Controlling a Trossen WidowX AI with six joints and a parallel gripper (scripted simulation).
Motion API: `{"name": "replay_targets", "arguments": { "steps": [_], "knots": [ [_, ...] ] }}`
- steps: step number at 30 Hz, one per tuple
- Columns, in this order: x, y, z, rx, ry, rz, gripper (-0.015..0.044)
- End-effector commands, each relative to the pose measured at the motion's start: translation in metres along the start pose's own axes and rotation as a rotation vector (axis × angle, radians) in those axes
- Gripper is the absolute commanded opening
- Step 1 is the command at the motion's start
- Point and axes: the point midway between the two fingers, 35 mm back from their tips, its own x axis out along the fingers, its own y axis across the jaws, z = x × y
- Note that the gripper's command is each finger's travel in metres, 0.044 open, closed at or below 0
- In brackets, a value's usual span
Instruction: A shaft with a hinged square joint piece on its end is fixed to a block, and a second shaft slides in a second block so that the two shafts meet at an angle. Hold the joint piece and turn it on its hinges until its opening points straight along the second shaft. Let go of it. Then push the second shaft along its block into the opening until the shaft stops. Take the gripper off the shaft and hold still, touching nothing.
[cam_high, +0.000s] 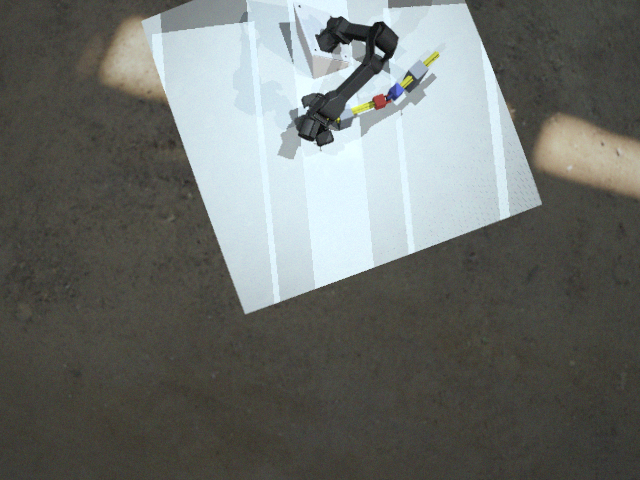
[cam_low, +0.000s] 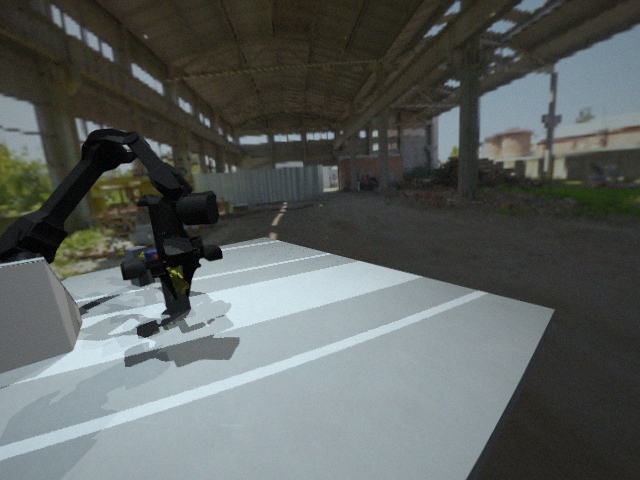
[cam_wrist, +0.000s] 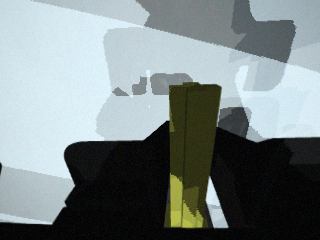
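The fixed yellow shaft (cam_high: 431, 57) runs through the far grey block (cam_high: 417, 69) to a blue piece (cam_high: 395, 91) (cam_low: 150, 255). The hinged red joint piece (cam_high: 379, 101) is beside it. The second yellow shaft (cam_high: 362, 108) (cam_low: 178, 280) (cam_wrist: 195, 135) passes through the near grey block (cam_high: 345, 118), and its front end reaches the red piece. How deep it sits in the opening cannot be told. My gripper (cam_low: 178, 298) (cam_wrist: 183, 125) is shut on the second shaft's rear part, just behind the near block. In the top view the arm hides the fingertips.
The arm (cam_high: 356, 77) (cam_low: 77, 191) reaches over from its white, wedge-shaped base (cam_high: 330, 68) (cam_low: 36, 315), close to the shafts. The far block and fixed shaft stand toward the table's upper right in the top view. Shadows and light bands cross the table (cam_high: 336, 217) (cam_low: 361, 403).
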Motion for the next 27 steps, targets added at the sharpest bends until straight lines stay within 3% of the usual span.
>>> {"name": "replay_targets", "arguments": {
  "steps": [1, 11, 14, 19, 27],
  "knots": [
    [0.0003, -0.0001, -0.0041, 0.001, 0.006, 0.004, 0.0],
    [-0.0001, 0.0, -0.0003, 0.0, -0.001, 0.001, 0.0],
    [-0.0001, 0.0, -0.0003, 0.0, -0.001, 0.001, 0.0067],
    [-0.0001, 0.0, -0.0003, 0.0, -0.001, 0.001, 0.0067],
    [-0.0001, 0.0, -0.0003, 0.0, -0.001, 0.001, 0.0277]
  ]
}}
